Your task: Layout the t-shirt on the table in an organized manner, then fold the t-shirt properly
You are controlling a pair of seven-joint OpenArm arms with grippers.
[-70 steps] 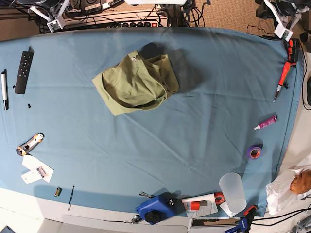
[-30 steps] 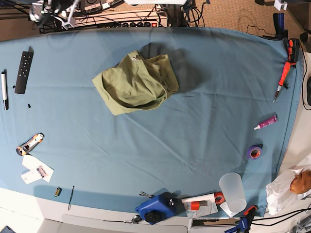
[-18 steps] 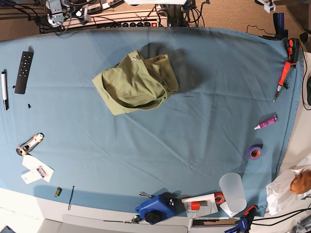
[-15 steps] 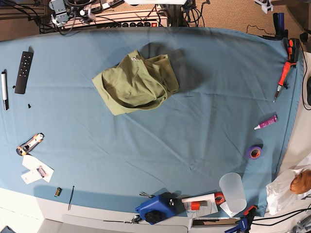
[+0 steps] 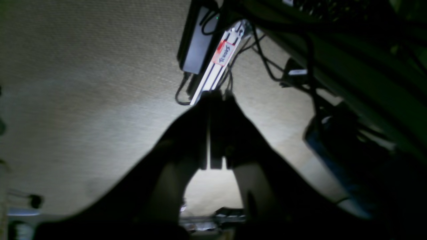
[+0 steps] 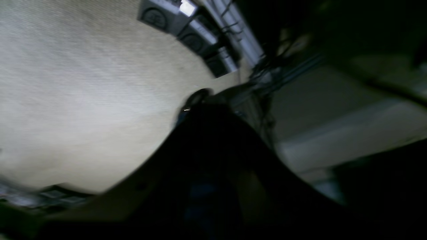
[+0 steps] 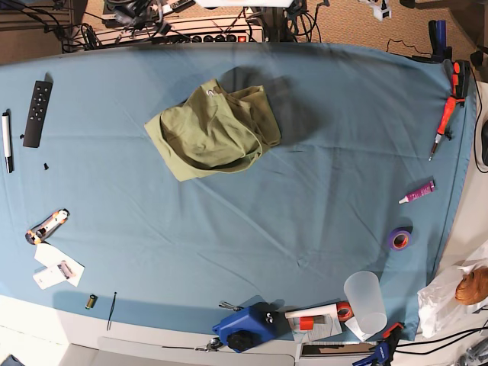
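I'm at the very start: the t-shirt lies crumpled on the tabletop toward its near edge, both arms' fingers together and empty off the tabletop, so next I reach in and spread it.

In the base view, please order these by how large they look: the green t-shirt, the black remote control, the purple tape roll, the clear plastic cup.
Largest to smallest:
1. t-shirt
2. clear plastic cup
3. black remote control, longer than the cup but much narrower, so these two are close
4. purple tape roll
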